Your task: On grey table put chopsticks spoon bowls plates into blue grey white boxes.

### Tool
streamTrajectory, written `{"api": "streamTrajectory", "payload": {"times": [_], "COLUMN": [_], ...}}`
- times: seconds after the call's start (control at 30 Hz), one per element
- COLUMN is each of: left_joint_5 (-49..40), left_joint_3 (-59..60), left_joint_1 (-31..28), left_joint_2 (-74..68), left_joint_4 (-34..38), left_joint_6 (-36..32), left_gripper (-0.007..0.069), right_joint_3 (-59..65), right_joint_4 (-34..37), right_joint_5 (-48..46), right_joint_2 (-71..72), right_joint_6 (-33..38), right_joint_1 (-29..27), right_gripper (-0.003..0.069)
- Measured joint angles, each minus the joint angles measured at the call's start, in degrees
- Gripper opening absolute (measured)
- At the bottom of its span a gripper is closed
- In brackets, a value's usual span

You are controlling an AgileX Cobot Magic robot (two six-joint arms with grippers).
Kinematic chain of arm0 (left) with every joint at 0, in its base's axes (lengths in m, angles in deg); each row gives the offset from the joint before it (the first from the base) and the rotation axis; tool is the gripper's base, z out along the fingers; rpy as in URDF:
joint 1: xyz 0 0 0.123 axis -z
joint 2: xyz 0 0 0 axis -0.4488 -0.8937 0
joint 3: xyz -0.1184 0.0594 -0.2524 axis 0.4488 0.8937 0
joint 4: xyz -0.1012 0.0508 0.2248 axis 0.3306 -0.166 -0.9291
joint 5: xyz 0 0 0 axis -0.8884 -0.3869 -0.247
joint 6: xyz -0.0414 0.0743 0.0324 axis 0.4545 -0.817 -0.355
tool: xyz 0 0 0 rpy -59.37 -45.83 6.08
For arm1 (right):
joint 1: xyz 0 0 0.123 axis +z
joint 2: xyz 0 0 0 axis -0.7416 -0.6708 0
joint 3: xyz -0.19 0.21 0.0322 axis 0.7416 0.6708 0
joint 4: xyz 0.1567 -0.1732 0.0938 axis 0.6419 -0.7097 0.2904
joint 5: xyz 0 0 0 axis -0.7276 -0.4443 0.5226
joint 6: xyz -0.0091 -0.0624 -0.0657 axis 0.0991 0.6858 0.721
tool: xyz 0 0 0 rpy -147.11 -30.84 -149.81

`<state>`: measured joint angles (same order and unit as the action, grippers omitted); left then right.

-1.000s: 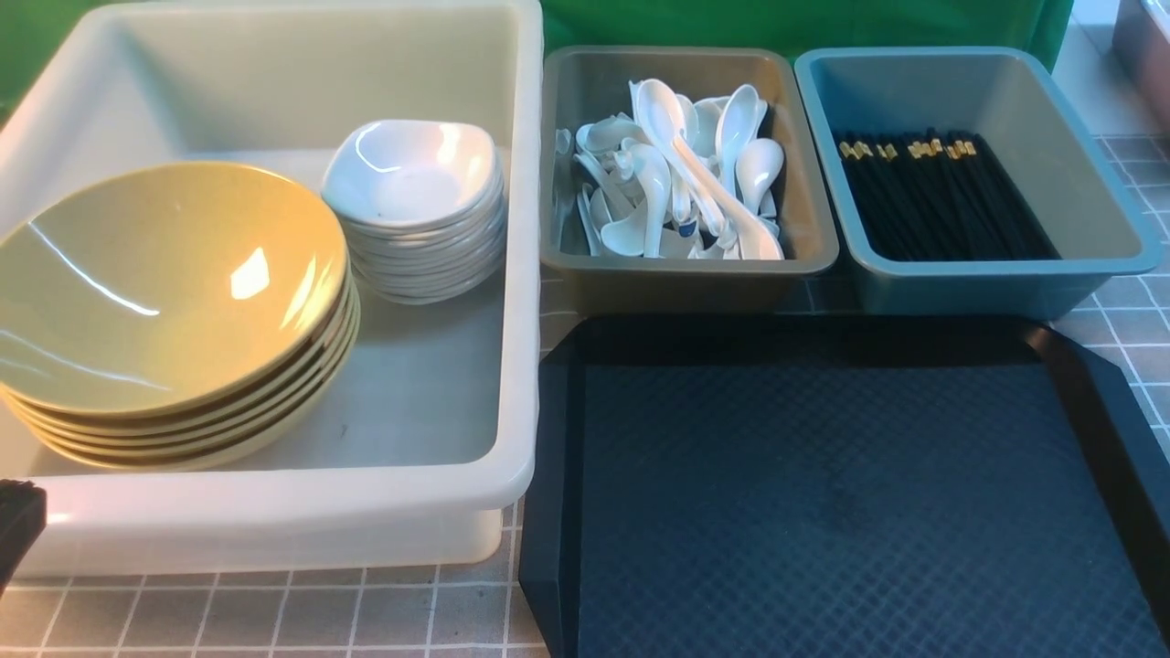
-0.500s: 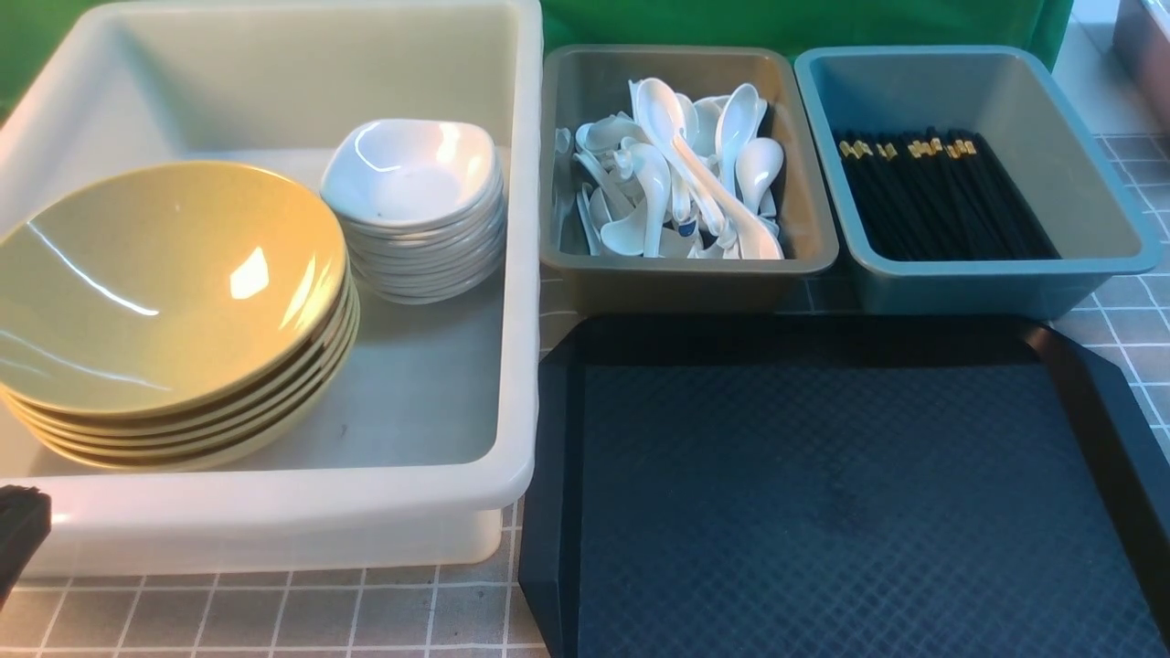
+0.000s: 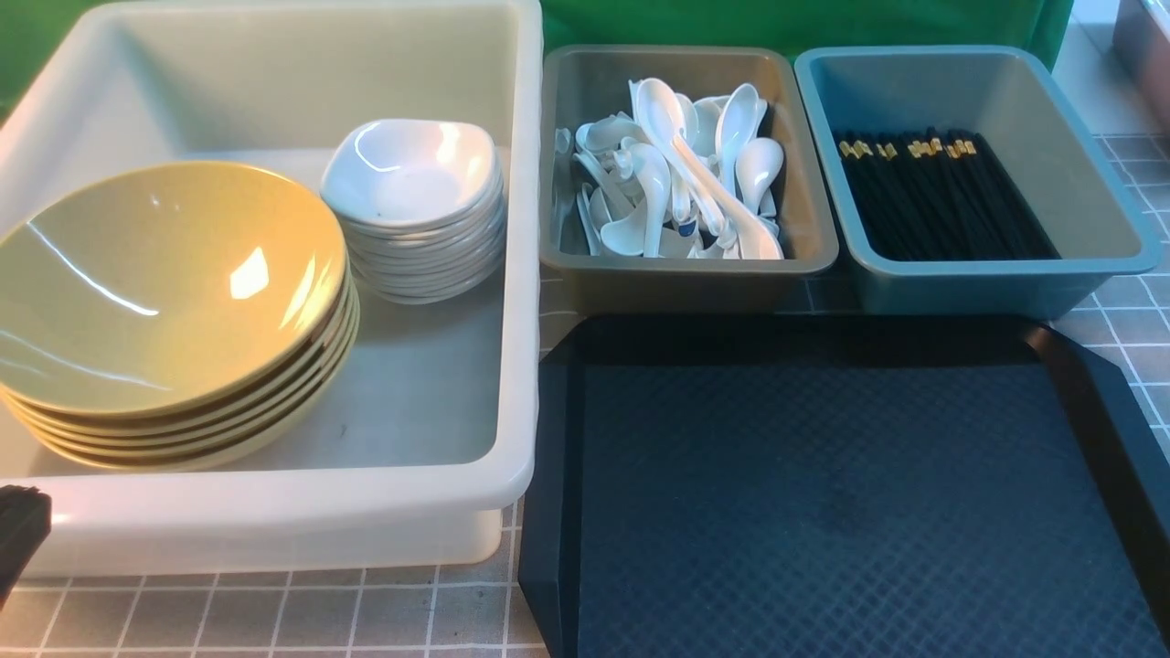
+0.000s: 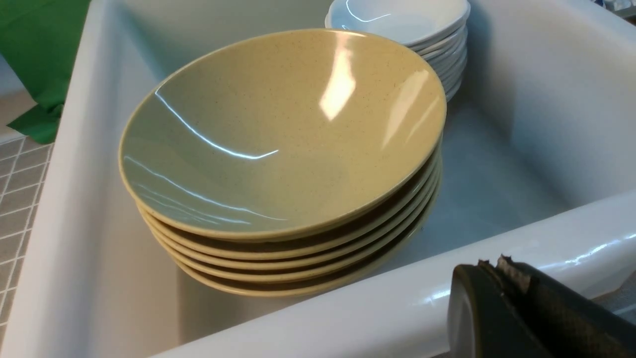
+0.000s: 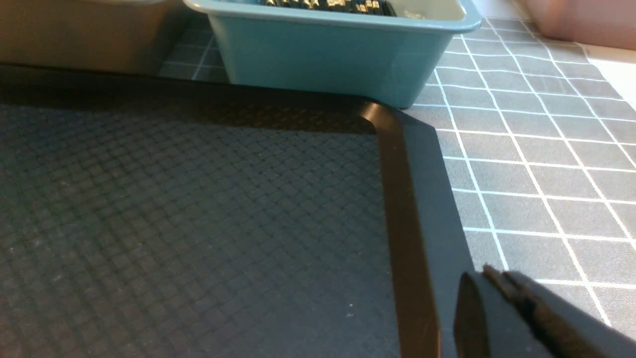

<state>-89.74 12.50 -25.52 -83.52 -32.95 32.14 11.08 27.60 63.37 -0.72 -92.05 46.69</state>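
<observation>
A stack of olive-yellow bowls (image 3: 164, 283) (image 4: 278, 134) and a stack of small white plates (image 3: 411, 174) (image 4: 397, 17) sit in the big white box (image 3: 274, 512) (image 4: 348, 308). Several white spoons (image 3: 676, 174) lie in the grey box (image 3: 686, 274). Black chopsticks (image 3: 941, 196) lie in the blue box (image 3: 987, 283) (image 5: 323, 54). My left gripper (image 3: 18, 530) (image 4: 492, 266) is shut and empty, just outside the white box's near wall. My right gripper (image 5: 489, 273) is shut and empty, over the black tray's right edge; the front view does not show it.
A black diamond-textured tray (image 3: 823, 493) (image 5: 198, 209) lies in front of the grey and blue boxes. The grey tiled table (image 3: 274, 617) (image 5: 536, 164) shows around them. Green cloth (image 3: 786, 23) hangs behind.
My left gripper has dropped slightly at the front view's left edge since a second ago. Nothing else has moved.
</observation>
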Motion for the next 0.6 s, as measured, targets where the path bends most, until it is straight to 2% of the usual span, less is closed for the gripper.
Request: {"api": "streamTrajectory", "payload": {"times": [0.13, 0.2, 0.3, 0.4, 0.47, 0.6], "left_joint_5": [4.8, 11.3, 26.1, 33.5, 33.2, 27.0], "left_joint_3": [3.0, 6.6, 15.7, 22.8, 25.1, 25.7], "left_joint_1": [0.0, 0.0, -0.1, -1.5, -2.4, -2.7], "left_joint_2": [0.2, 1.1, 5.5, 10.3, 12.9, 14.0], "left_joint_4": [3.8, 3.6, 0.2, -1.4, -1.6, -1.6], "left_joint_6": [0.1, 0.3, 1.4, 3.7, 5.9, 8.0], "left_gripper": [-0.0011, -0.0011, -0.0011, -0.0011, -0.0011, -0.0011], "right_joint_3": [0.0, 0.0, 0.0, 0.0, 0.0, 0.0], "right_joint_4": [0.0, 0.0, 0.0, 0.0, 0.0, 0.0], "right_joint_5": [0.0, 0.0, 0.0, -0.1, -0.1, -0.1], "right_joint_2": [0.0, 0.0, 0.0, 0.0, 0.0, 0.0], "right_joint_6": [0.0, 0.0, 0.0, 0.0, 0.0, 0.0], "right_joint_1": [0.0, 0.0, 0.0, 0.0, 0.0, 0.0], "right_gripper": [0.0009, 0.0011, 0.0015, 0.002, 0.0022, 0.0027]}}
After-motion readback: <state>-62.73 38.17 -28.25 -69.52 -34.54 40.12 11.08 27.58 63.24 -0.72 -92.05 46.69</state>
